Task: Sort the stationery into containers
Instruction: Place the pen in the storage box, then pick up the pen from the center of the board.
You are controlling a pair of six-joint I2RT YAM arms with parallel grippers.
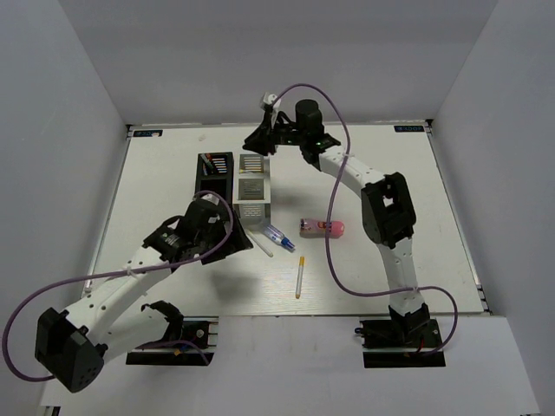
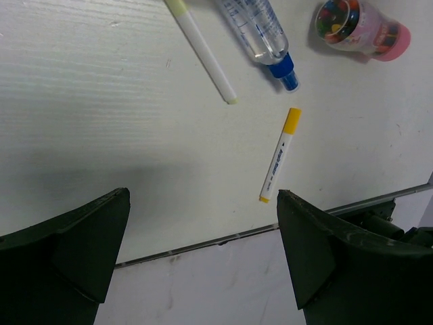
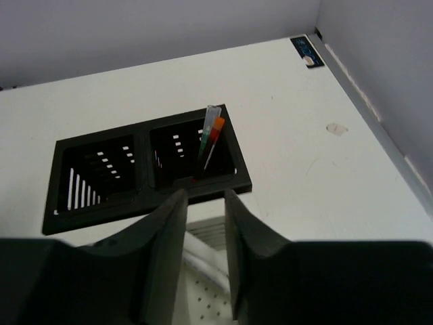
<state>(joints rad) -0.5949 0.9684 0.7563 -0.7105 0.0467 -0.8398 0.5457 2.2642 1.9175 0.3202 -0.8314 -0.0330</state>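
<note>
The black container (image 1: 213, 176) and the white-grey container (image 1: 252, 204) stand side by side at centre-left. The black one (image 3: 101, 210) holds pens with green and red ends (image 3: 212, 139) in one cell. My right gripper (image 1: 259, 144) hovers over the white-grey container's far cell (image 3: 205, 229), jaws a narrow gap apart (image 3: 206, 203) with nothing between the tips; white pens lie in the cell below. My left gripper (image 1: 236, 236) is wide open (image 2: 203, 203) and empty above the table. Nearby lie a pale-green-ended pen (image 2: 201, 54), a clear bottle with a blue cap (image 2: 260, 34), a yellow-ended pen (image 2: 280, 154) and the pink cylinder (image 2: 362, 27).
The table's near edge (image 2: 203, 244) runs just below the left gripper. Grey walls enclose the table on the far, left and right sides. A purple cable (image 1: 329, 251) loops from the right arm down past the pink cylinder (image 1: 323, 228).
</note>
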